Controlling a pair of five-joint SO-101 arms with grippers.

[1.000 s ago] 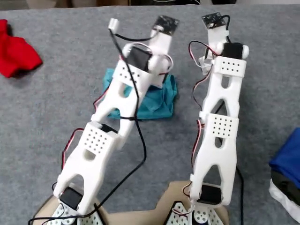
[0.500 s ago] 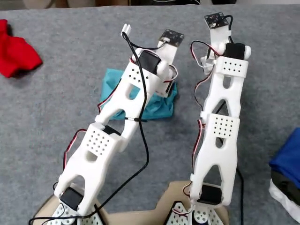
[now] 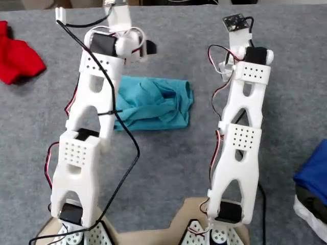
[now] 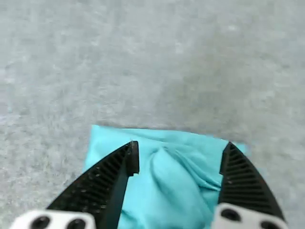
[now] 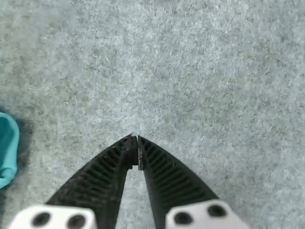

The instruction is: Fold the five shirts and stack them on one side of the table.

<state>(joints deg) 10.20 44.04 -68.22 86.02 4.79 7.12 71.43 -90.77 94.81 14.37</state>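
Note:
A teal shirt lies folded in a rumpled rectangle at the table's middle. My left arm stands along its left side, wrist above the shirt's far left corner. In the left wrist view my left gripper hangs open above the teal shirt, holding nothing. The right arm stretches over bare table to the right of the shirt. My right gripper is shut and empty over grey cloth, with the teal shirt's edge off to one side. A red shirt lies crumpled at the far left.
A pile with a blue shirt on top of dark and white cloth sits at the right edge. The grey table cover is bare in front of the teal shirt. Cables hang from both arms.
The left arm has swung off the teal shirt toward the left and back, uncovering it; the shirt lies about as wide as before. The right arm has not moved.

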